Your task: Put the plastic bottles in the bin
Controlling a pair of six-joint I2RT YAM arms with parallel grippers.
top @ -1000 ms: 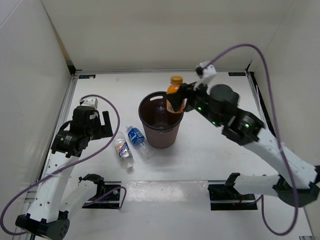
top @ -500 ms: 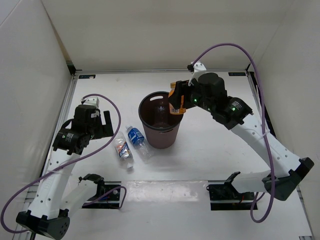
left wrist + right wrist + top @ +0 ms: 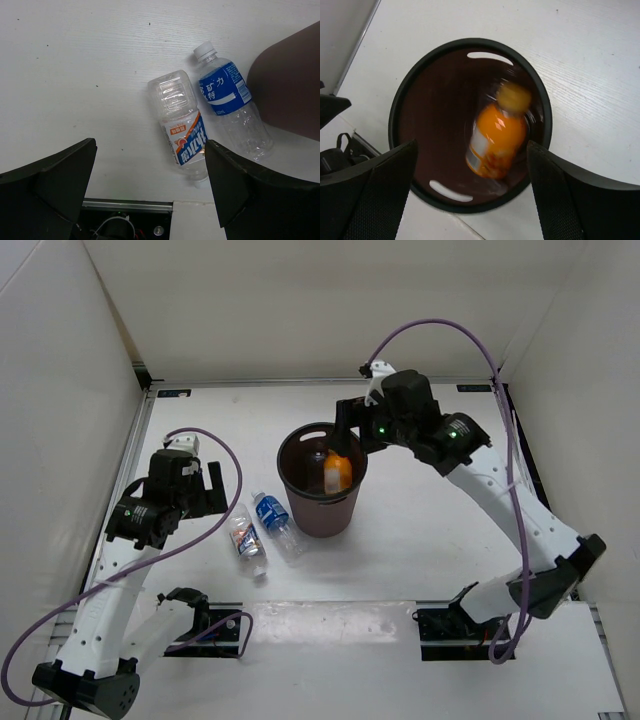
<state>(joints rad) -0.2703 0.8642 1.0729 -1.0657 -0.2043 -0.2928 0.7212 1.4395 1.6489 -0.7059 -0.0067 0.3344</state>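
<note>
Light was bright and even, falling from above onto the white table point(image 3: 420, 540), with soft, faint shadows beside the bin point(image 3: 322, 512) and under the arms. The overhead view was sharp. In the right wrist view the orange bottle point(image 3: 497, 135) was smeared by motion blur — its cap a yellow haze — while the bin's rim was crisp. Both wrist views showed their own dark fingers point(image 3: 47, 185) soft-edged at the bottom corners; small glints sat on the blue-labelled bottle point(image 3: 225, 90).
</note>
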